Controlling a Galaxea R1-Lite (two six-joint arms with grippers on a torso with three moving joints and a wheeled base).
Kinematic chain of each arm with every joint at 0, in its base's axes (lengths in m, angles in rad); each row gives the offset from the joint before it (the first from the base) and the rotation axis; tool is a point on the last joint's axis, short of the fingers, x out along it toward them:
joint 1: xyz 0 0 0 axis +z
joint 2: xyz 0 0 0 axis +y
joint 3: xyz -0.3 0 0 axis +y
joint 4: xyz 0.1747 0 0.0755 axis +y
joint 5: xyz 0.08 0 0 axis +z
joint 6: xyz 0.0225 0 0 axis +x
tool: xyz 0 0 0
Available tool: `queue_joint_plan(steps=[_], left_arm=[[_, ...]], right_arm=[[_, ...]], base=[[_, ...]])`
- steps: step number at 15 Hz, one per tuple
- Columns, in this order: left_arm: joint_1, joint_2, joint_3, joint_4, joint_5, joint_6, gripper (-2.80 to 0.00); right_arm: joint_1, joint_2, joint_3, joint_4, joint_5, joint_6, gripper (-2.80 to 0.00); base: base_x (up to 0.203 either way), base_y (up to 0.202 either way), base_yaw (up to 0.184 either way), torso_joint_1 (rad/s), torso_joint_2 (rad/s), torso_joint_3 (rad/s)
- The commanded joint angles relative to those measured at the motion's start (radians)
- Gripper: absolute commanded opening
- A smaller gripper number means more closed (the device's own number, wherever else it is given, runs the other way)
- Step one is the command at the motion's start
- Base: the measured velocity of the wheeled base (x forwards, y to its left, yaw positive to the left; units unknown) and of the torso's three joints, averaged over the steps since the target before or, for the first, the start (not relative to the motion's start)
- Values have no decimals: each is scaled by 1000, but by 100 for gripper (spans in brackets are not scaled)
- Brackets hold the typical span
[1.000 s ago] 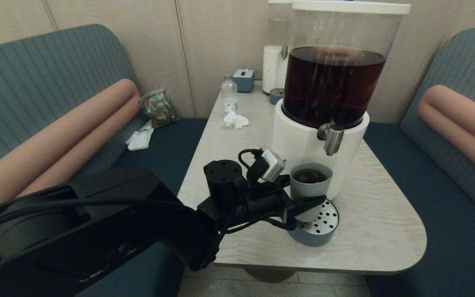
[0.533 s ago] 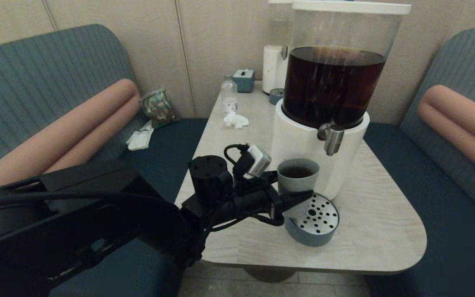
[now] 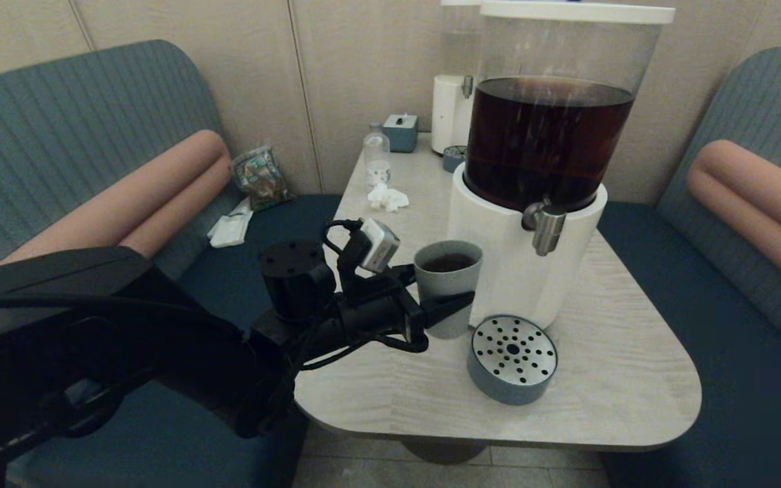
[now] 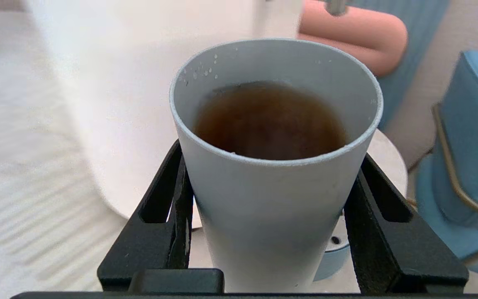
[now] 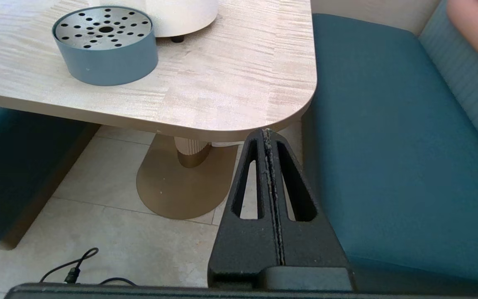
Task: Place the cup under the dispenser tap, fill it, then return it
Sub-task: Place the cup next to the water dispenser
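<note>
The left hand point(image 3: 446, 303) grips the cup point(image 3: 447, 281), one black finger point(image 4: 152, 232) pressed against each side of its grey-green wall, and holds it upright above the worktop point(image 3: 607, 352), to the left of the big dispenser's white base point(image 3: 499, 251). The cup holds dark-brown liquid to well below its rim, with small droplets on the inner wall. The dispenser tap point(image 3: 548, 227), a short brushed-steel spout, sticks out from the base under the dark-brown tank point(image 3: 546, 135) and stands apart from the cup, to its right and higher. The round blue-grey drip tray point(image 3: 512, 359) with its perforated metal top sits on the worktop below the tap with nothing on it. The right hand point(image 5: 269, 137) hangs off the worktop's near right corner above the floor and bench seat point(image 5: 388, 145), its fingers closed flat together on nothing.
</note>
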Motion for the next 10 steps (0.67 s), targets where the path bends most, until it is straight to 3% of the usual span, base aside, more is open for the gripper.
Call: queue_joint_plan(steps=[1,10], left_arm=[[23,-17,5,-11,-3,-1,-280],[161,12,-8,-25,-6,-5,-280]], right_arm=[[0,-2,0,0,1,-1,-280],[0,-2,0,0,1,-1,-280]], base=[[0,0,0,0,0,0],[0,0,0,0,0,0]])
